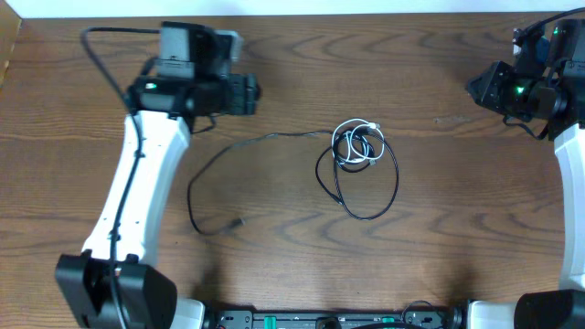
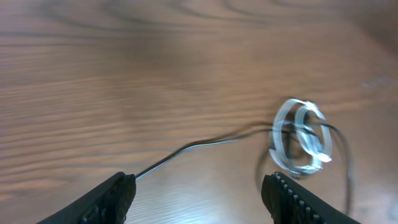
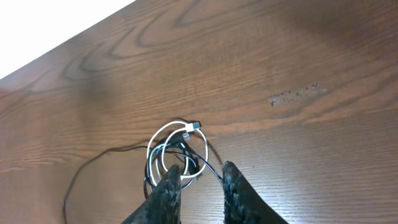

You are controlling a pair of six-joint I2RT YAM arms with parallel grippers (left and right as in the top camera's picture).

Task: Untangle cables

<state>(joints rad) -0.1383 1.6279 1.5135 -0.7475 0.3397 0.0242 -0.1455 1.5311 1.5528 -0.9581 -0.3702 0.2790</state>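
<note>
- The white cable [image 1: 355, 144] sits in a small, tight coil near the middle of the worktop [image 1: 439, 247].
- The black cable [image 2: 199, 144] loops through and below that coil, and its tail trails off to the left.
- The left gripper [image 2: 196, 186] hovers with its jaws spread wide, holding nothing.
- The right gripper [image 3: 200, 171] is only narrowly parted and also empty, off at the far right corner.

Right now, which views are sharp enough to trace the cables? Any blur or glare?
Overhead: sharp and evenly lit, white cable and black cable both traceable. Left wrist: blurred throughout, the white coil smears and the black strand fades. Right wrist: fairly sharp, top-left corner blown out white, soft sheen on the table.
</note>
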